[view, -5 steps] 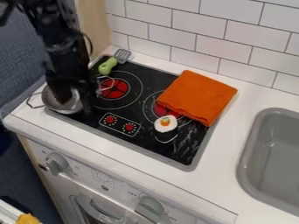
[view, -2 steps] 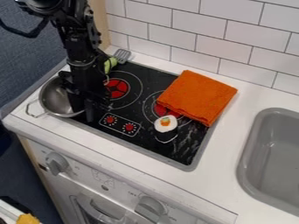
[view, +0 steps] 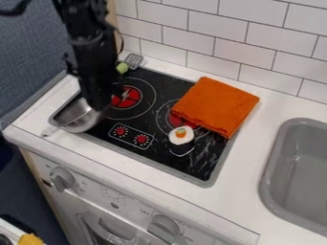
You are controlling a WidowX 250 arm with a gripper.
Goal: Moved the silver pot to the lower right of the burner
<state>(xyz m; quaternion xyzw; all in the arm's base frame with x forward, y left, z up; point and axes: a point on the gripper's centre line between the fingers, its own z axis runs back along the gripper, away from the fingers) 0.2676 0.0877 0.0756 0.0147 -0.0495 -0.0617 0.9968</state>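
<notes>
Pot (view: 76,116) is now nearer the burner (view: 131,97) but lower left of it, so it needs more rightward travel; my gripper (view: 98,106) is at its burner-side rim, can't tell if jaws are clenched or released.

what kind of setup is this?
Looks like a toy kitchen: black stovetop with red burners, grey rectangular sink, white tiled wall behind the counter.
</notes>
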